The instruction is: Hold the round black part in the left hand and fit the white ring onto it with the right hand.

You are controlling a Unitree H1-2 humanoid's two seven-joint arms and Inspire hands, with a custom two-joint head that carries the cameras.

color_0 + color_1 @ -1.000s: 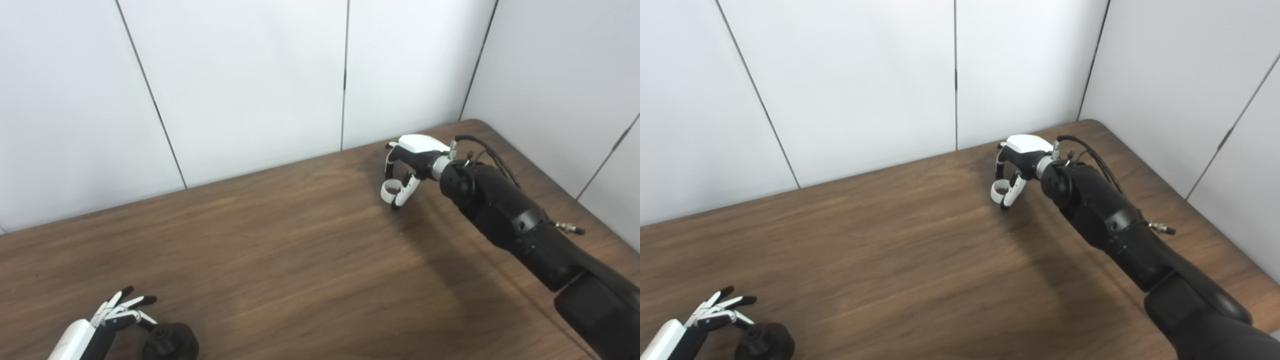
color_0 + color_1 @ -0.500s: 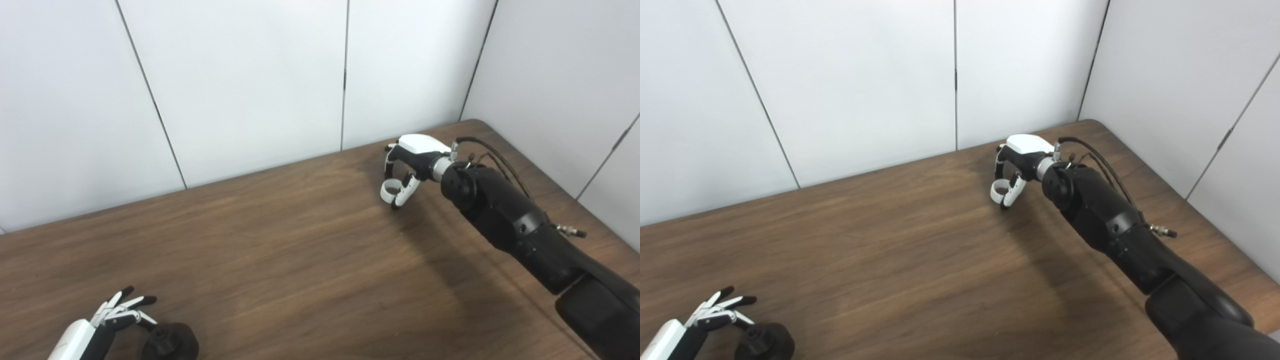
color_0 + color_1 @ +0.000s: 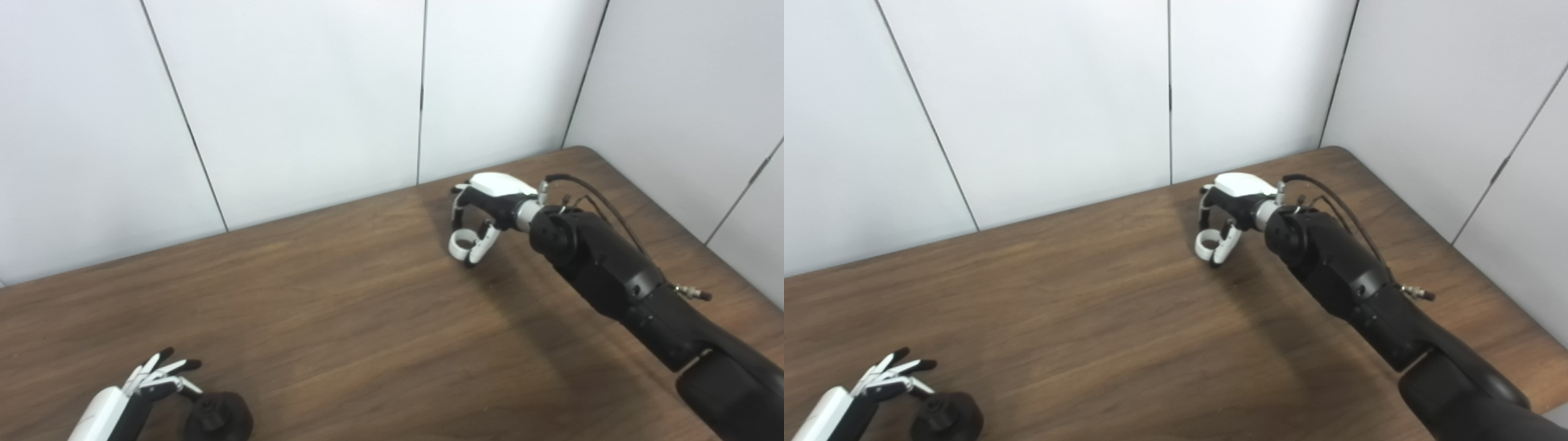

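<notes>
The round black part [image 3: 218, 418] is low at the bottom left, by the wooden table's [image 3: 367, 318] near edge. My left hand [image 3: 144, 392] is just left of it; a fingertip is at the part's outer rim while the other fingers stay spread. My right hand [image 3: 484, 205] is at the far right of the table, a little above the wood. It is shut on the white ring [image 3: 461, 243], which is pinched between thumb and fingertips and hangs below the palm. The two hands are far apart.
White wall panels [image 3: 306, 92] rise right behind the table's far edge and along its right side. The table's rounded far-right corner [image 3: 582, 150] is behind the right hand. The right forearm [image 3: 612, 275] stretches over the table's right part.
The right hand has carried the white ring to the left and slightly nearer. The left hand and the black part have shifted together a little to the right.
</notes>
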